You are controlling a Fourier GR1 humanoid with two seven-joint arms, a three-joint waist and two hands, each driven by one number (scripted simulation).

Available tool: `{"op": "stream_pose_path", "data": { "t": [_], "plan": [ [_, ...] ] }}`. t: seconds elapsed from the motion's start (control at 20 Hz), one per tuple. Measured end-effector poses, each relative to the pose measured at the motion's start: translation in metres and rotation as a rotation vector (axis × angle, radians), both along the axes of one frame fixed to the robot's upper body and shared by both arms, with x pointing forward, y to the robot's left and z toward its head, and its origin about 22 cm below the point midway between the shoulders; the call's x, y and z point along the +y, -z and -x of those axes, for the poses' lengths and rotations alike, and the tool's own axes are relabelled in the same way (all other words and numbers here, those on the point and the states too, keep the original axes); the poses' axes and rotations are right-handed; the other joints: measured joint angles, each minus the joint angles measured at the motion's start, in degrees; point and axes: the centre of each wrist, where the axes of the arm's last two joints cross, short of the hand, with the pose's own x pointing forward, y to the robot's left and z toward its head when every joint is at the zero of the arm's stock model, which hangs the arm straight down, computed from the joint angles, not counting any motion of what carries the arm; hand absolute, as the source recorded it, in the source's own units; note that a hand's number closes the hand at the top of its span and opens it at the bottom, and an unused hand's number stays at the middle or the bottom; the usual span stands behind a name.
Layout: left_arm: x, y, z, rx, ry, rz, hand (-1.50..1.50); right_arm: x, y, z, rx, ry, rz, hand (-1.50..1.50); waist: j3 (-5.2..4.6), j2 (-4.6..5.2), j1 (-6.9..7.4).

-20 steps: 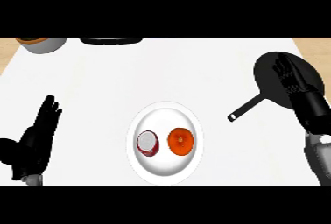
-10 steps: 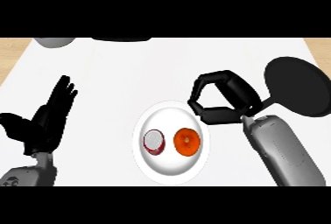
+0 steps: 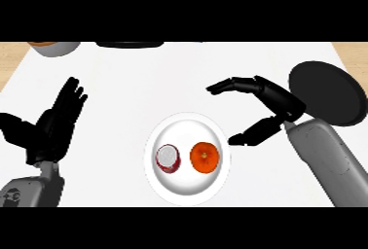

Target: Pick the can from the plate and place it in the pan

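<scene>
Head view, looking steeply down on the white counter (image 3: 179, 82).

White plate (image 3: 188, 154) sits near centre, toward the near edge. 2 items lie on it side by side, close together: a can (image 3: 167, 158) on the left half, seen end-on with a pale grey top and a dark red wall, and an orange round item (image 3: 204, 157) on the right half. I cannot tell whether the 2 touch.

Right hand (image 3: 277, 104) hangs over the counter just right of and beyond the plate, between plate and pan. Fingers (image 3: 233, 86) arch out to the left, thumb (image 3: 251, 133) points down-left toward the plate's right rim. Span between them is wide and holds nothing. No contact with the can visible; the orange item lies between the hand and the can.

Black pan (image 3: 327, 92) lies at the far right, partly behind the right hand and forearm.

Left hand (image 3: 54, 124) shows at the left, well apart from the plate, fingers straight and pointing away, resting, holding nothing.

Far edge: a grey bowl (image 3: 54, 47) with orange contents at the far left corner; a dark flat object (image 3: 131, 44) just right of it, cut by the view's edge.
</scene>
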Motion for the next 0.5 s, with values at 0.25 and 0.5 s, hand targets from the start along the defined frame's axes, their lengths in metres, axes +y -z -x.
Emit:
{"op": "stream_pose_path", "data": {
  "t": [0.25,0.5],
  "plan": [
    [-0.001,-0.003,-0.005,0.002,0.004,-0.003,0.0,0.028,-0.038,-0.009,-0.081,-0.067,0.109,-1.5,-0.02,-0.14,-0.22],
    [-0.001,-0.002,-0.007,0.0,0.004,0.0,0.0,0.067,-0.062,-0.004,-0.169,-0.112,0.312,-1.5,-0.06,-0.22,-0.17]
  ]
}}
